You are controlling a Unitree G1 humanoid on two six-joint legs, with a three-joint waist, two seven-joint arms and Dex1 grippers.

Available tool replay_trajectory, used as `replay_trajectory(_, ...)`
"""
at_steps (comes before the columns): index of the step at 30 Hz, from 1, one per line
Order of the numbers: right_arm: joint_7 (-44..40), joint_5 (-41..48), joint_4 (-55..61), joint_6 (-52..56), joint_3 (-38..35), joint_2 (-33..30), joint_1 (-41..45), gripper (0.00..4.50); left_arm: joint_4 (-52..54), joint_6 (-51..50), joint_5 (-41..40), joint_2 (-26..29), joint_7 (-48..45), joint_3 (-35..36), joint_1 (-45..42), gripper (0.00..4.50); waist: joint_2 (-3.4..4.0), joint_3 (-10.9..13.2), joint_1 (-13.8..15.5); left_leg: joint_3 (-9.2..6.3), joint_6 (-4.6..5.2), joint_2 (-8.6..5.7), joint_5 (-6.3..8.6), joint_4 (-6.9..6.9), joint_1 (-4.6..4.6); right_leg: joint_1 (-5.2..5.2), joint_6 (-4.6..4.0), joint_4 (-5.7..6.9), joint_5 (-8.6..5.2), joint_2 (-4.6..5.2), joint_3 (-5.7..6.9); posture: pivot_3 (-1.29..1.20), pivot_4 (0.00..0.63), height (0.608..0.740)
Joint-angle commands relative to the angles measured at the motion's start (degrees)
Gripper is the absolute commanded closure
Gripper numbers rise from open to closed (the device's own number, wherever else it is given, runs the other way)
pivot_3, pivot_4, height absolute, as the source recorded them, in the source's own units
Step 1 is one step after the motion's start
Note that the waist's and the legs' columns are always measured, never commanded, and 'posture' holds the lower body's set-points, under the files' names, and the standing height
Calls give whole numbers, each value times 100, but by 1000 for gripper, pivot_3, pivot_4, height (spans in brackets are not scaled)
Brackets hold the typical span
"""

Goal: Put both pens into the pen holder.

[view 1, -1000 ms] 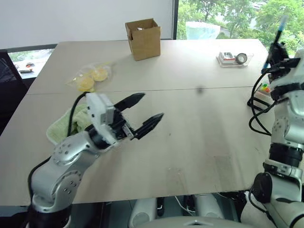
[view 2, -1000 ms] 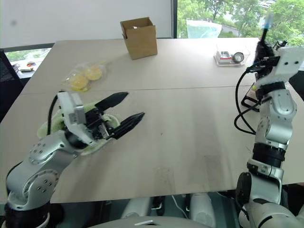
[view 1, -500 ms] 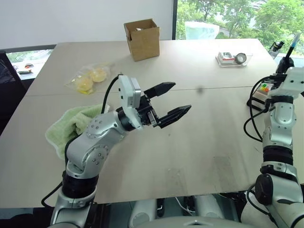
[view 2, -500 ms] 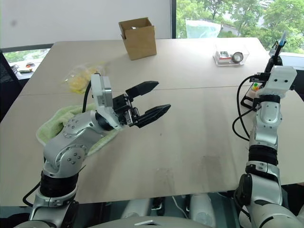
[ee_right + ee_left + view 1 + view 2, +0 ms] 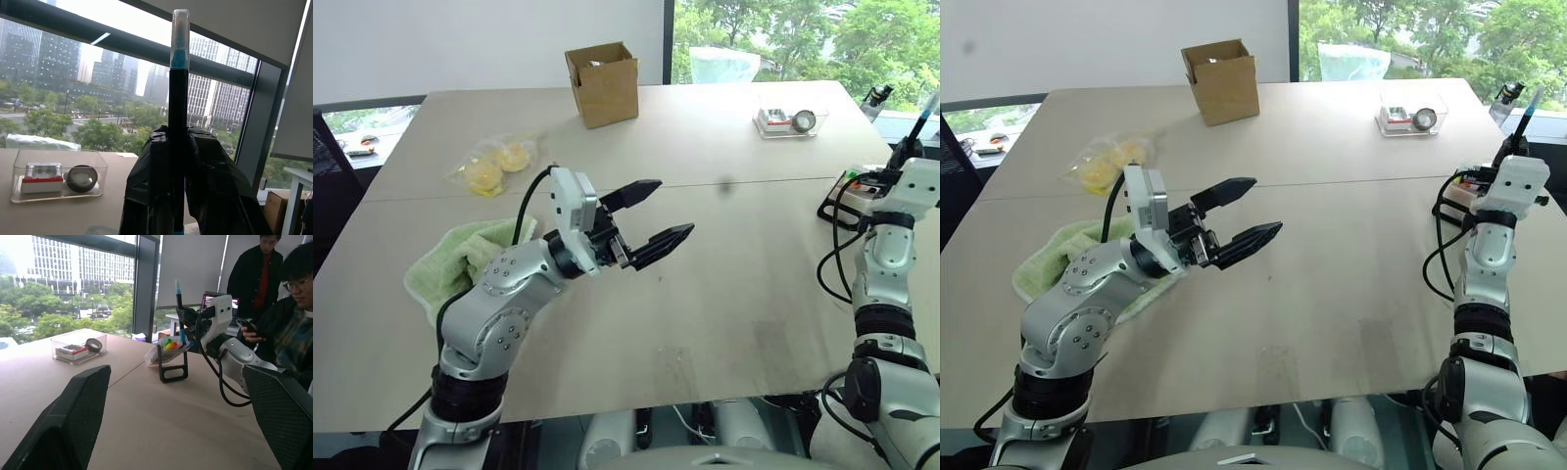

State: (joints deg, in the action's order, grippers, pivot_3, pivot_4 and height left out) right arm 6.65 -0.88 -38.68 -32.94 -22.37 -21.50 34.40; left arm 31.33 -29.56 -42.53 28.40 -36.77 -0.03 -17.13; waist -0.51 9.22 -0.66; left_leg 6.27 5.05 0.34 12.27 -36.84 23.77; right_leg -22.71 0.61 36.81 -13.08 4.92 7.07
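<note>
At the far right edge of a pale wooden table (image 5: 724,294), the robot's right gripper (image 5: 183,147) is clamped on a black-barrelled pen with a light-blue tip (image 5: 178,98), holding it upright, tip pointing up. In the left wrist view, the pen's lower end is at the pen holder (image 5: 172,361), a slanted black-framed stand with clear sides and small colourful items inside, which sits at the table's right edge beside a tangle of black cable. The left gripper (image 5: 644,220) hovers above the middle of the table, its two black fingers spread wide apart with nothing between them, pointing toward the right side. Behind the left arm, a green cloth (image 5: 455,259) lies crumpled near the table's left edge, with a clear bag of yellow items (image 5: 494,162) farther back. A brown cardboard box (image 5: 604,83) stands open at the far edge, and a clear box holding a metal item (image 5: 788,119) rests toward the far right. Two people (image 5: 274,308) are beyond the table in the left wrist view, one seated, one standing.
</note>
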Motion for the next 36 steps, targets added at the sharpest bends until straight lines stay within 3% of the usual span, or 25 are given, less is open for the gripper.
replay_trajectory(1,108,121,2,-335,-14,-76,113,4367,258,123,-43,93,-126,182,12,0,0,0,0,0,0,0,0,0,0,0,0,0,0,0,0,0,150,740)
replay_trajectory(4,168,129,-33,-441,-18,-81,96,3298,248,131,-51,122,-163,211,19,0,0,0,0,0,0,0,0,0,0,0,3,0,-2,0,0,0,150,740)
replay_trajectory(9,53,222,502,-390,44,-46,-146,816,191,134,-35,127,-225,230,-6,0,1,0,3,0,0,0,0,0,0,0,1,0,-1,1,0,0,150,740)
replay_trajectory(11,-23,283,902,-252,48,-54,-370,98,177,134,-22,86,-235,201,6,0,1,0,10,-1,0,0,0,1,0,0,1,0,-1,1,0,0,150,740)
replay_trajectory(20,-885,715,3435,1309,346,-219,-1630,98,40,113,88,41,-250,204,153,0,3,2,18,-3,-4,1,3,7,-1,-1,17,-2,-11,2,0,0,150,740)
replay_trajectory(23,-2485,2338,5371,3065,913,-940,-2580,98,-129,262,626,162,-1,331,453,0,4,3,19,-5,-9,3,8,15,-3,-3,16,-4,-12,4,-2,0,150,740)
replay_trajectory(26,-3579,3347,6346,4334,1165,-1746,-3242,98,-23,170,794,309,124,446,935,0,7,5,38,-4,-13,5,23,25,-1,-7,17,-12,-14,9,-1,0,150,740)
replay_trajectory(32,-5377,4303,6395,5452,641,-3103,-4052,98,874,-118,861,531,541,1002,2532,0,-3,14,124,-3,9,6,39,31,10,-16,-1,-36,-23,15,2,0,150,740)
replay_trajectory(36,-5970,4186,6006,5482,348,-3380,-4265,98,1501,-223,638,468,664,1469,3682,0,-5,15,149,-1,41,6,61,31,13,-17,0,-64,-25,22,4,0,150,740)
